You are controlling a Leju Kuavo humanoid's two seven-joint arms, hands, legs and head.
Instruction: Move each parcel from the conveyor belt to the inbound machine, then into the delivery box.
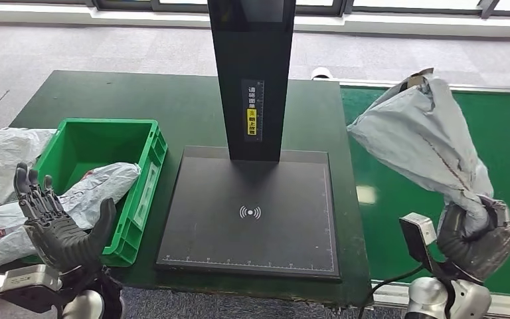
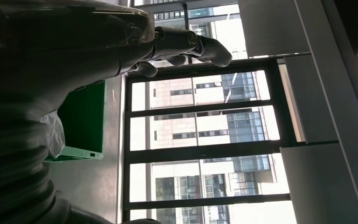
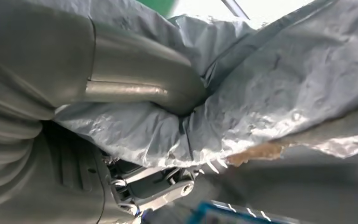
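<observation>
Right hand (image 1: 481, 242) sits closest, down at the near right corner, and it's clamped around the bottom end of a grey poly-mailer parcel (image 1: 425, 139). From the right wrist view you can see the thick thumb (image 3: 140, 84) pressed into the crinkly grey plastic (image 3: 279, 93), so that grip looks solid. That parcel sticks up and leans back toward the far side, hanging in the air over the green conveyor belt (image 1: 505, 153) on the right, not touching it as far as I can tell. Over at the near left, the left hand (image 1: 56, 222) is held up with its palm showing and fingers spread wide, holding nothing; the left wrist view shows its fingers (image 2: 186, 44) stretched out against the windows. Just past that hand is the green delivery box (image 1: 139, 186), sitting on the left part of the dark green table (image 1: 172, 100), with another grey parcel in the box (image 1: 99, 186) draped partly over its near wall. A few more pale bags (image 1: 0, 159) are piled left of the box. Between the box and the belt is the inbound machine (image 1: 252, 212), a flat black scan pad with a white wireless symbol on it and a tall black post (image 1: 252, 73) standing at its far edge, yellow label on the post.
</observation>
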